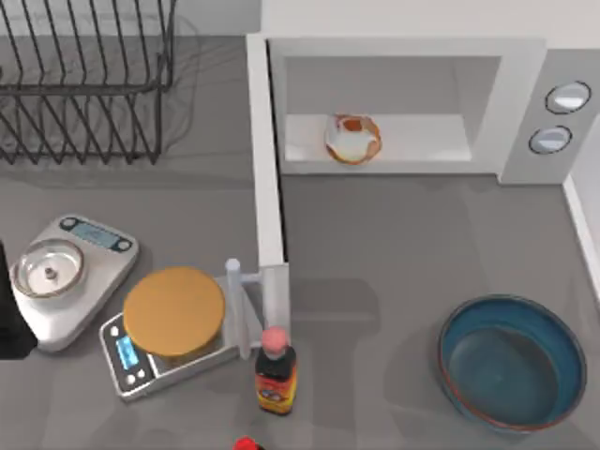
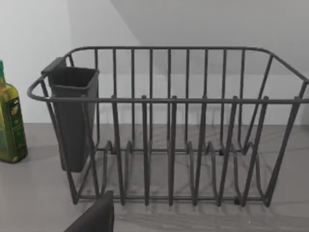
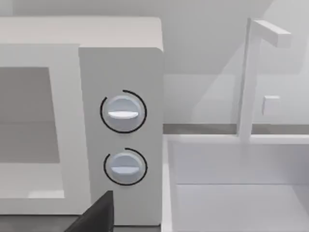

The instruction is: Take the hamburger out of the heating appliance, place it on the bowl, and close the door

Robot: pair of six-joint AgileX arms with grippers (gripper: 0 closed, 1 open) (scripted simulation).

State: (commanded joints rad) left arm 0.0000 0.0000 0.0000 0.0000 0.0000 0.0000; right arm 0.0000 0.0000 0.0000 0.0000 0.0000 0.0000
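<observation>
The hamburger (image 1: 353, 139) sits just inside the microwave (image 1: 525, 103), its door (image 1: 266, 178) swung wide; the bowl (image 1: 513, 362) waits well apart on the surface. I cannot tell either end effector's state. Reaching in risks clipping the frame.

hamburger (image 1: 352, 139): sat inside my open heating appliance (image 1: 520, 112), at the table's back.
door (image 1: 265, 159): stood swung out leftward.
bowl (image 1: 452, 359): lay front right.
</observation>
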